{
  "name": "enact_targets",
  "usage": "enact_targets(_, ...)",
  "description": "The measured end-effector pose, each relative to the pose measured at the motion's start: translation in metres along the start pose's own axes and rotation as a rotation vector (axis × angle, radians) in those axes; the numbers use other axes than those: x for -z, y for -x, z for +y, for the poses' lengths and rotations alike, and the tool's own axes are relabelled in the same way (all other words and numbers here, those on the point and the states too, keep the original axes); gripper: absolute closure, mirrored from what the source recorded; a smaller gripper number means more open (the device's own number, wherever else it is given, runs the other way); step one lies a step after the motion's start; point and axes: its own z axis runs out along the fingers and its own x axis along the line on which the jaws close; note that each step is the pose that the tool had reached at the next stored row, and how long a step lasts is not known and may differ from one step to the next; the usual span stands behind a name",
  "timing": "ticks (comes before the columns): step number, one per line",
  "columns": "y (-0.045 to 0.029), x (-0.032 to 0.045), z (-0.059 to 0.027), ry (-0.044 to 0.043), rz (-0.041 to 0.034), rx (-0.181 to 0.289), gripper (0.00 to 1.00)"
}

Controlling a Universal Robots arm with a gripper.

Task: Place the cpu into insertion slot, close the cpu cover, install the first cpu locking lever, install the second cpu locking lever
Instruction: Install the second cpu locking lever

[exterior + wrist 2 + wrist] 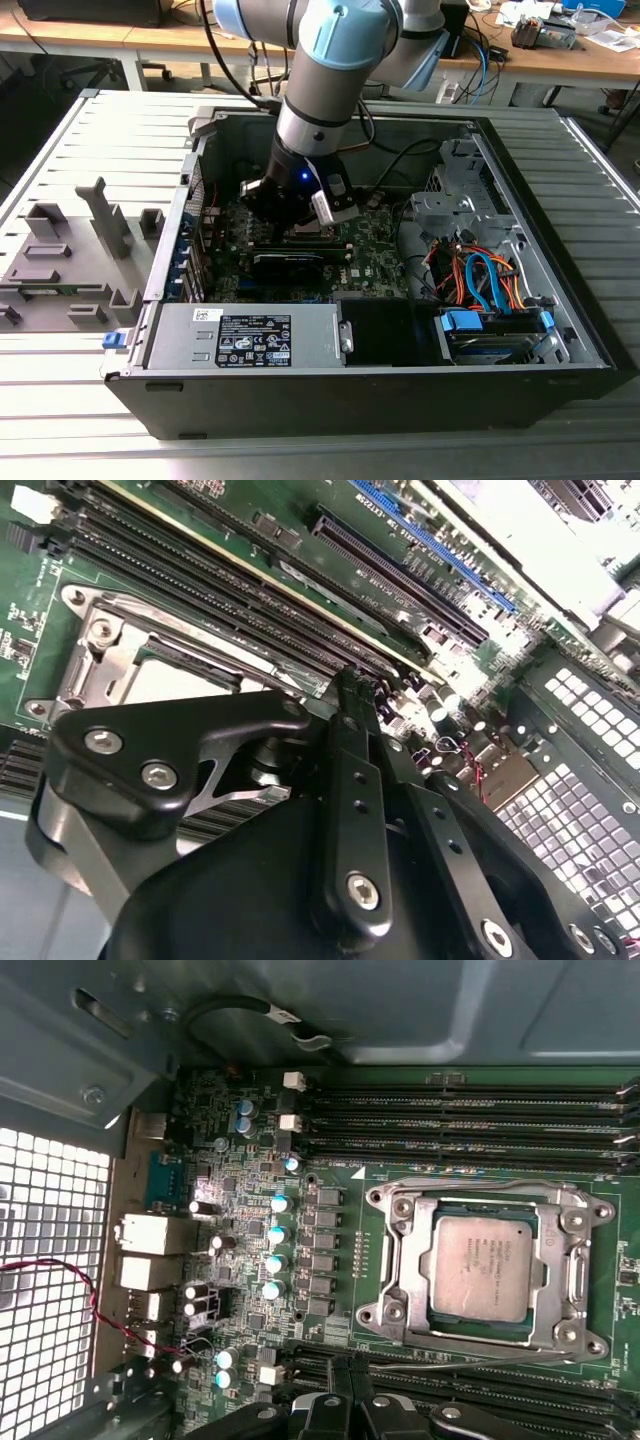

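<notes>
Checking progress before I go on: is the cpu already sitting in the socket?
Yes, in the first wrist view the cpu lies inside the insertion slot, framed by the cpu cover.

Below me lies an open black computer case (560,300) on a ribbed grey tabletop (90,130). Its power supply (245,335) sits along the near wall, with orange and blue cables (485,280) toward the exterior view's right. A grey fixture of upright blocks (75,250) stands outside, at the exterior view's left. Long black memory slots (470,1120) cross the green motherboard (240,1190) in the first wrist view.

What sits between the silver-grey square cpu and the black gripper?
In the first wrist view: the cpu cover's frame edge, a thin wire lever, then black memory slots before the gripper.
</notes>
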Motion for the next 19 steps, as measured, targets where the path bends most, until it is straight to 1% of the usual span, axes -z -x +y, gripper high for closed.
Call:
enact_targets(11, 0.0021, -0.0090, 0.0056, -0.0007, 0.0000, 0.004, 0.89)
enact_targets(16, 0.0034, -0.0154, 0.0056, -0.0008, 0.0000, 0.004, 0.89)
enact_targets(19, 0.0036, -0.0170, 0.0055, -0.0011, 0.0001, 0.004, 0.89)
